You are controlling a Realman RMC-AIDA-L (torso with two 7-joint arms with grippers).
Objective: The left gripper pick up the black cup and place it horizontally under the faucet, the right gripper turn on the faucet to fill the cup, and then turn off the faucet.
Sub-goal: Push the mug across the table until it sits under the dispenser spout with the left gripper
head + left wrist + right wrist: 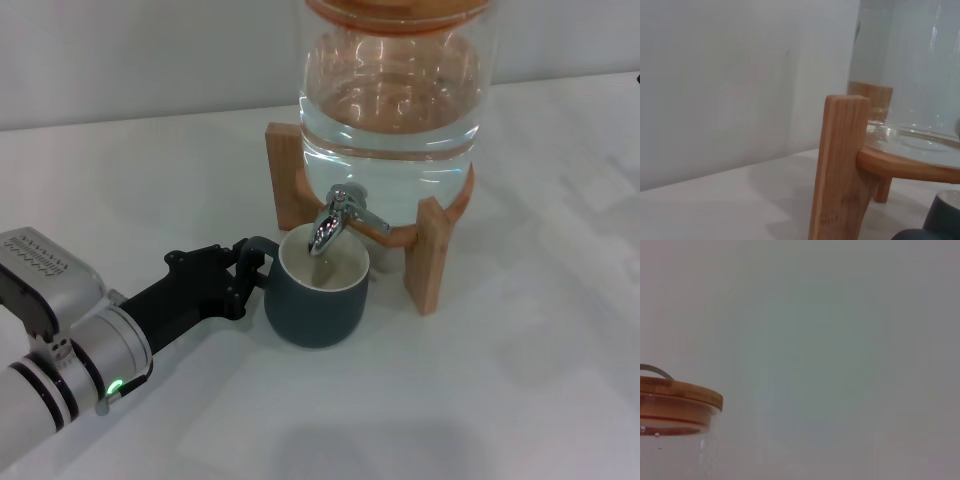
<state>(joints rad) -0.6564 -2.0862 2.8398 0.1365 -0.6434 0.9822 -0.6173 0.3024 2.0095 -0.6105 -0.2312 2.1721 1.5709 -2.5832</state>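
Note:
The black cup (318, 290) stands upright on the white table, its cream inside right under the spout of the chrome faucet (338, 217). The faucet is fitted to the front of the big glass jar (392, 110), which holds water. My left gripper (243, 272) reaches in from the left, and its black fingers are closed around the cup's loop handle. A dark edge of the cup shows in the left wrist view (944, 216). I cannot tell whether there is water in the cup. The right gripper is out of view in all views.
The jar rests on a wooden stand (430, 255) with upright legs; one leg (839, 165) is close in the left wrist view. The right wrist view shows the jar's wooden lid (677, 392) against a plain wall. The white table (520, 400) spreads out in front.

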